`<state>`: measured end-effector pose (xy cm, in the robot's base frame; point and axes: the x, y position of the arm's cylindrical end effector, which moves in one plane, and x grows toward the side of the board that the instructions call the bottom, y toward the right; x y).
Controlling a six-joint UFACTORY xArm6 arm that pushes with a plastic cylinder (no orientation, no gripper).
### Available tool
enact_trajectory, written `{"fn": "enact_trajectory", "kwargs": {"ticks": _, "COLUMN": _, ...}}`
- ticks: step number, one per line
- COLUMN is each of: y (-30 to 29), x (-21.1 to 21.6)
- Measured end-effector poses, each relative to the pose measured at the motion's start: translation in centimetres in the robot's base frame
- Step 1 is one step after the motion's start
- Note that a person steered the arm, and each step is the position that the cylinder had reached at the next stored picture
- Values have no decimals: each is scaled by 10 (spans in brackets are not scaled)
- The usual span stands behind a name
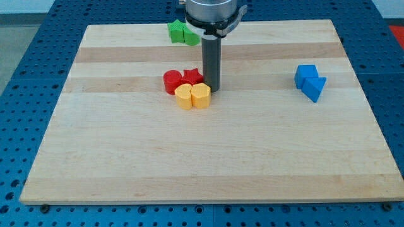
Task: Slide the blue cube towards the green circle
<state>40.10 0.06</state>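
The blue cube point(306, 74) sits on the wooden board point(208, 157) at the view's right, touching a blue triangular block point(315, 89) just below it. Two green blocks lie at the view's top: one point(176, 30) on the left and one point(190, 37) partly hidden behind the arm; I cannot tell which is the circle. My tip point(211, 90) rests near the board's middle, touching the right side of a red and yellow cluster, far left of the blue cube.
A red cylinder point(172, 82) and a red block point(192, 77) sit left of my tip. Two yellow blocks point(184, 97) point(201, 96) lie just below them. The arm's body point(211, 12) hangs over the board's top edge.
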Motion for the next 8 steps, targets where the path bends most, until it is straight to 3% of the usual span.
{"fn": "enact_trajectory", "kwargs": {"ticks": 4, "y": 68, "x": 32}}
{"fn": "enact_trajectory", "kwargs": {"ticks": 5, "y": 73, "x": 21}}
{"fn": "enact_trajectory", "kwargs": {"ticks": 7, "y": 95, "x": -48}}
{"fn": "enact_trajectory", "kwargs": {"ticks": 8, "y": 151, "x": -72}}
